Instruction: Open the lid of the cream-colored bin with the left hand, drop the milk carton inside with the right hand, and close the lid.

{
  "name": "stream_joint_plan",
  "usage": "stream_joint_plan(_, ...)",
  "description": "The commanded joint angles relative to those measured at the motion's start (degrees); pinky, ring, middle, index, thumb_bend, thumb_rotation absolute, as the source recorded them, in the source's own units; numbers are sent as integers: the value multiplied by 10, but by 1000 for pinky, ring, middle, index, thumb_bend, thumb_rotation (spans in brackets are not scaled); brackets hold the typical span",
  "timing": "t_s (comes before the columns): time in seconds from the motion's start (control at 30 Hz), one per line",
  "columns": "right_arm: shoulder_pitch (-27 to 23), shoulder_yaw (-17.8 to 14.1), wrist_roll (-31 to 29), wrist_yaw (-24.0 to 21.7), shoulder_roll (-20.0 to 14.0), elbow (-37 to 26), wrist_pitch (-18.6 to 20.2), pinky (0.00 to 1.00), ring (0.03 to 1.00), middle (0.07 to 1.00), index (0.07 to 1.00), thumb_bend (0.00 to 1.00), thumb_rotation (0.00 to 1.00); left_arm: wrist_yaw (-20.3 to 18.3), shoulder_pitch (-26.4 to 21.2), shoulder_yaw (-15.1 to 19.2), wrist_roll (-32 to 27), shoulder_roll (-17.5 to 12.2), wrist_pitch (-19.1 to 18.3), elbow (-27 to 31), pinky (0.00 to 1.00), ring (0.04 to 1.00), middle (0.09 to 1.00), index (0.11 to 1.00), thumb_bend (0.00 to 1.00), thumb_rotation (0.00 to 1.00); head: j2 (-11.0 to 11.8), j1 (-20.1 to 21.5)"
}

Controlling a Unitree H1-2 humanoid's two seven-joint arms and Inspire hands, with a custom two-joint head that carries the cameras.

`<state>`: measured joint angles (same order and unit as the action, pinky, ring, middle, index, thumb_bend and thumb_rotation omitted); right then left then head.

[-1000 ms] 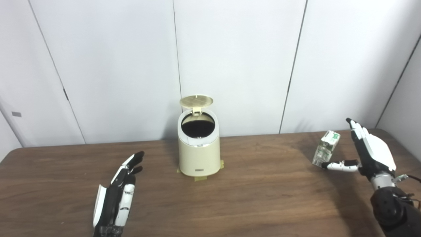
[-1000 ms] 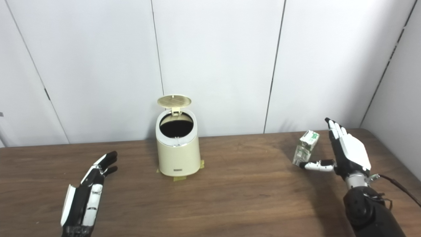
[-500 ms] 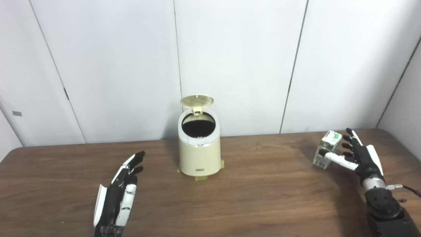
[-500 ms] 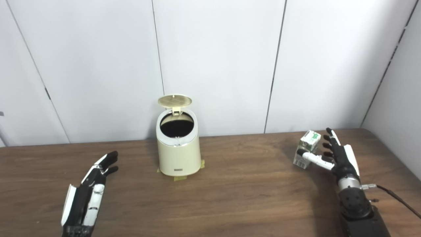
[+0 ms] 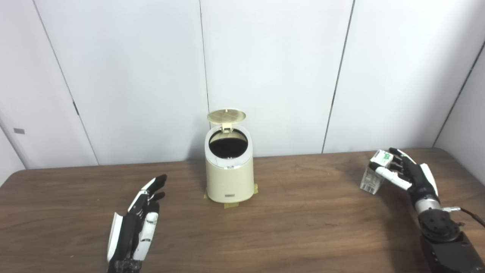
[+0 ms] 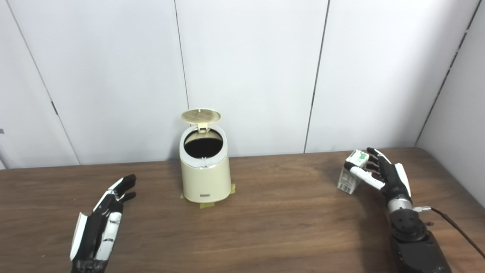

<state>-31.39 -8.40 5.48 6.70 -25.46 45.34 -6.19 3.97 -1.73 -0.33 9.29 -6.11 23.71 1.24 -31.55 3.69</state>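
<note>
The cream-colored bin [image 5: 229, 182] stands at the back middle of the table, its round lid [image 5: 226, 116] tipped up and the dark opening showing. At the far right the small white and green milk carton [image 5: 371, 181] stands on the table, leaning slightly. My right hand [image 5: 407, 174] is part open around it, thumb across its front near the top and fingers behind it. My left hand [image 5: 136, 223] is held up at the front left, open, fingers straight and pointing toward the bin, well apart from it.
The brown wooden table [image 5: 303, 227] runs up to a white panelled wall. Strips of tape [image 5: 231, 206] mark the bin's foot. A thin cable [image 6: 451, 223] trails from my right wrist over the table's right end.
My right hand came in from beside the carton and partly closed around it, thumb sliding up its front. The left hand, bin and lid stayed put.
</note>
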Motion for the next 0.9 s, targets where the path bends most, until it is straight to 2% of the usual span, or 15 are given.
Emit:
stream_joint_plan(0.0, -34, -1, 1, 10, -17, -2, -30, 753, 804, 832, 853, 1000, 551, 0, 30, 2, 16, -12, 13, -21, 822, 886, 883, 855, 345, 874, 0, 0)
stream_joint_plan(0.23, -45, -4, -8, 11, -15, 20, -47, 724, 778, 812, 833, 1000, 487, 1, 31, 3, 19, -10, 7, -18, 807, 877, 878, 851, 343, 837, 0, 0)
stream_joint_plan(0.33, -46, -8, -18, 6, -14, 20, -45, 705, 770, 810, 825, 981, 407, 1, 30, 2, 22, -11, 8, -20, 811, 879, 879, 853, 339, 843, -1, 0)
stream_joint_plan(0.4, -46, -14, -31, 0, -12, 23, -55, 687, 757, 801, 804, 944, 308, 1, 30, 2, 22, -11, 7, -20, 810, 879, 880, 854, 338, 845, -2, 0)
stream_joint_plan(0.53, -47, -13, -32, 8, -11, 22, -53, 669, 742, 778, 770, 939, 230, 1, 30, 2, 22, -10, 8, -20, 807, 880, 881, 853, 333, 833, -2, 0)
stream_joint_plan(0.6, -45, -12, -27, 20, -11, 19, -54, 648, 715, 744, 744, 921, 172, 1, 30, 2, 22, -10, 8, -20, 798, 874, 876, 849, 331, 827, -2, 0)
stream_joint_plan(0.73, -45, 0, 15, 77, -12, 18, -64, 527, 582, 606, 614, 893, 25, 0, 29, 2, 19, -10, 5, -19, 806, 878, 878, 851, 329, 824, -2, 0)
stream_joint_plan(0.77, -45, 3, 22, 86, -11, 15, -65, 495, 554, 552, 550, 716, 13, 1, 30, 2, 21, -9, 4, -19, 807, 879, 879, 851, 334, 826, -2, 0)
stream_joint_plan(0.8, -44, 4, 26, 91, -11, 13, -65, 461, 523, 525, 504, 604, 5, 2, 30, 3, 24, -9, 3, -18, 808, 879, 878, 851, 334, 828, -2, 0)
stream_joint_plan(0.87, -45, 6, 27, 94, -11, 12, -68, 416, 466, 517, 482, 541, 1, 2, 30, 3, 23, -8, 2, -17, 809, 877, 876, 849, 330, 827, -3, 0)
